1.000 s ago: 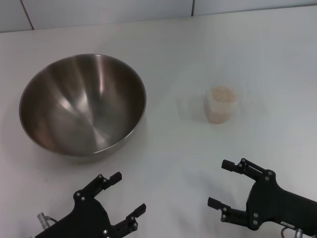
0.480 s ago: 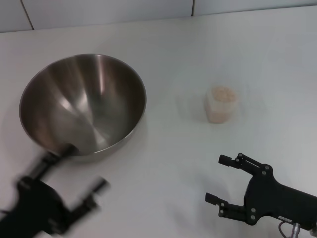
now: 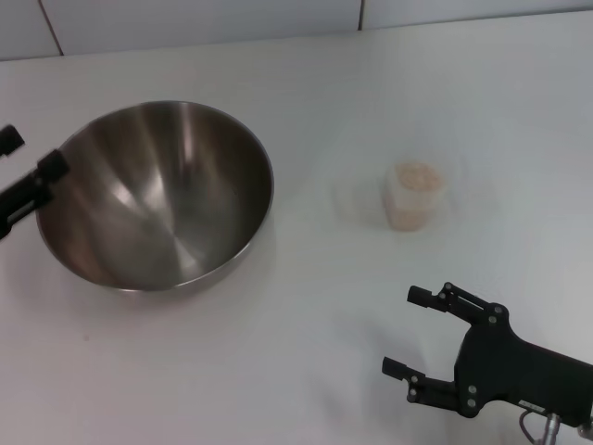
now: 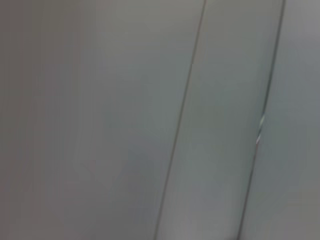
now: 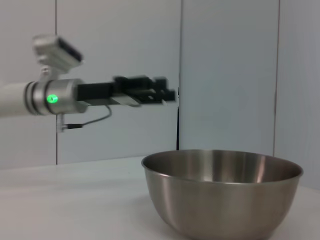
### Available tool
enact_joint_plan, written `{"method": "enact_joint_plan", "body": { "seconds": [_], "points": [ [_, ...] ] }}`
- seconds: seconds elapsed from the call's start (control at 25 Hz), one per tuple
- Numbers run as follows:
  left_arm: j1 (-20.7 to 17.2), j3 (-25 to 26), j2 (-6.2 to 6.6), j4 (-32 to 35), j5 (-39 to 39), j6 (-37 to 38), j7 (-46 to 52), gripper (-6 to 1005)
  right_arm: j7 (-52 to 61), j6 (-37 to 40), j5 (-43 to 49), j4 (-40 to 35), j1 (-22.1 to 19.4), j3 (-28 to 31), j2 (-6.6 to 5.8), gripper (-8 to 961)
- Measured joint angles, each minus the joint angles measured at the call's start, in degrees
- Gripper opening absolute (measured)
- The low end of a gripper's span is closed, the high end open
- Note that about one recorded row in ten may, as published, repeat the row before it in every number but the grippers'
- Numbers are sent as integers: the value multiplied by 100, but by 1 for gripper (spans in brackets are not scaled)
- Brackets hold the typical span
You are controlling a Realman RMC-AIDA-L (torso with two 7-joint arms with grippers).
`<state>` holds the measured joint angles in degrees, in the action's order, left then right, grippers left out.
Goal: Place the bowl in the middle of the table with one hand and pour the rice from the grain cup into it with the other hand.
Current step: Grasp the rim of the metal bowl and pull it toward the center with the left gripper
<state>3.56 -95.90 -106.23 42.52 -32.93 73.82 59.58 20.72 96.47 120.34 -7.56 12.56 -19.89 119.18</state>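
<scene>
**Getting a hold on the bowl's rim**

My left gripper (image 3: 20,176) is up at the bowl's (image 3: 156,195) left rim, raised above the bench (image 3: 306,83); its jaws look parted, nothing between them. The bowl sits left of centre, empty. The cup (image 3: 413,195) of rice (image 3: 414,175) stands well apart to the right. My right gripper (image 3: 422,336) waits near the bench's front edge, jaws spread and empty. To do this well I judge I should drop one jaw inside the rim, one outside, pinch firmly, then slide the bowl to the middle without tipping it.
</scene>
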Motion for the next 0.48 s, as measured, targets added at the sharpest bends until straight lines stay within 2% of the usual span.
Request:
{"method": "enact_joint_plan", "body": {
  "seconds": [0.04, 0.12, 0.2, 0.24, 0.32, 0.36, 0.4, 0.48],
  "points": [
    [-362, 533, -34, 1652, -1575, -1429, 1262, 779, 0, 4, -4, 1, 2, 0, 0, 829],
    [-468, 814, -121, 2385, -2511, -1953, 2069, 781, -1, 9, -13, 0, 1, 9, 0, 829],
    [-438, 1388, -314, 3247, -4000, -2465, 3457, 782, -2, 11, -17, 0, 3, 15, 1, 829],
    [-373, 1565, -381, 3365, -4361, -2460, 3750, 783, -2, 12, -18, 0, 6, 16, 3, 829],
    [-88, 2106, -592, 3517, -5423, -2200, 4558, 784, -3, 13, -19, 0, 11, 18, 6, 829],
    [238, 2518, -771, 3479, -6412, -1720, 5207, 785, -4, 13, -20, 0, 16, 19, 7, 829],
    [238, 2518, -771, 3479, -6412, -1720, 5207, 786, -4, 13, -20, 0, 16, 19, 7, 829],
    [539, 2847, -970, 3416, -7326, -1358, 5615, 787, -5, 13, -20, 3, 17, 20, 8, 829]
  ]
}}
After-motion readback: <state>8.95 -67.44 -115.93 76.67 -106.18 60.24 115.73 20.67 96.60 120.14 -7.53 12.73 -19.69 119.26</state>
